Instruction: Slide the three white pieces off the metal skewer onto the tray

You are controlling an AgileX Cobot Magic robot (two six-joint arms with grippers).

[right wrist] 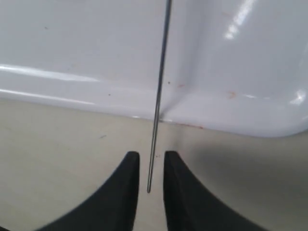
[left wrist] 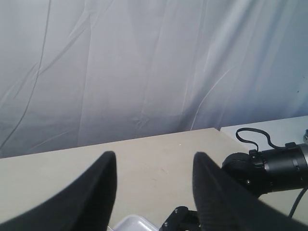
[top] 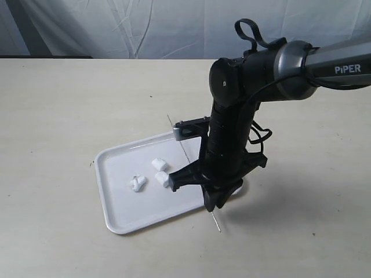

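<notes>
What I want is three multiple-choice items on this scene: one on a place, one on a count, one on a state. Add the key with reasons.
1. Where do the white pieces lie?
A) on the metal skewer
B) on the white tray
C) on the tabletop

2. How many white pieces show?
A) one
B) two
C) three

3. How is the left gripper?
A) open and empty
B) shut on the skewer
C) shut on a piece

Key:
1 B: all lie inside the tray's rim, and the skewer shows bare.
2 C: the exterior view shows three separate chunks.
3 A: its fingers stand apart with nothing between them.
</notes>
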